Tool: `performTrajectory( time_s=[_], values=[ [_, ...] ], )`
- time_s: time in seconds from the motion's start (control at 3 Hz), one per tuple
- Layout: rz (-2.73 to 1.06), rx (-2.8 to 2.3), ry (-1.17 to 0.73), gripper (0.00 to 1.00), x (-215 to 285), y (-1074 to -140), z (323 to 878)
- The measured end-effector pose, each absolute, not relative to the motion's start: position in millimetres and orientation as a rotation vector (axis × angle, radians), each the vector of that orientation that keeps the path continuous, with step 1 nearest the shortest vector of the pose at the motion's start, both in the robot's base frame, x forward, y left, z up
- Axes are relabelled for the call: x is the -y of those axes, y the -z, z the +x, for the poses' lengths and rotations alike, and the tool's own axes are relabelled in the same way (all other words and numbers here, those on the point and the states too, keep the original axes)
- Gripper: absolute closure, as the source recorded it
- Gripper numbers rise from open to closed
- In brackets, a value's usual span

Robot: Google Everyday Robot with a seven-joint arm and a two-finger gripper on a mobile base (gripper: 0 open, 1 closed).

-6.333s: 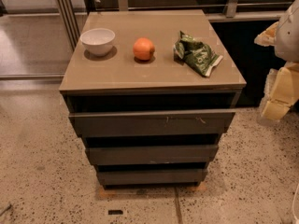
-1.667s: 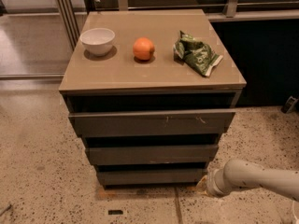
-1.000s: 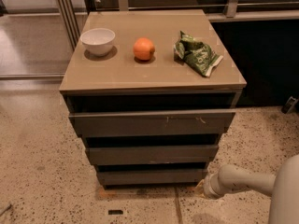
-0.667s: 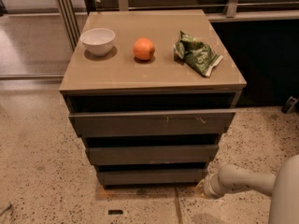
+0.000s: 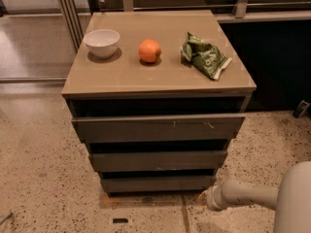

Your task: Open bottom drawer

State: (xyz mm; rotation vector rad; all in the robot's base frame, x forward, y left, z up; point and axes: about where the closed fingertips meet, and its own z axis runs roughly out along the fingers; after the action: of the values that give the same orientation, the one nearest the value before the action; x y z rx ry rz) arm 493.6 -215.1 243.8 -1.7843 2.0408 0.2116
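Note:
The bottom drawer (image 5: 158, 183) is the lowest, narrowest dark grey front of the tan-topped cabinet (image 5: 121, 76), just above the floor. Above it sit the mid-width front (image 5: 158, 160) and the widest front with pale scratches (image 5: 158, 127). All three fronts stick out in steps, with dark gaps above each. My gripper (image 5: 206, 198) is at the end of the pale arm (image 5: 248, 194), which comes in from the lower right. It is low over the floor, just right of and slightly below the bottom drawer's right end.
On the cabinet top stand a white bowl (image 5: 102, 41), an orange (image 5: 149, 50) and a crumpled green bag (image 5: 204, 56). Speckled floor (image 5: 43, 178) surrounds the cabinet. A dark wall panel (image 5: 277, 62) is behind on the right, metal rails (image 5: 68, 13) on the left.
The arm, first raised at the right edge, has come down low by the floor. Over the last second its end has crept left and down toward the cabinet's lower right corner. The drawers have not moved.

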Motion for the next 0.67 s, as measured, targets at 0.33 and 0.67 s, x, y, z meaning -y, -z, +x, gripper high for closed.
performTrajectory(
  time_s=[0.33, 0.67],
  values=[
    [-1.794, -1.971, -0.206, 0.35, 199.7, -229.9, 506.1],
    [-1.781, -1.923, -0.210, 0.13, 192.6, -219.2, 521.6]
  ],
)
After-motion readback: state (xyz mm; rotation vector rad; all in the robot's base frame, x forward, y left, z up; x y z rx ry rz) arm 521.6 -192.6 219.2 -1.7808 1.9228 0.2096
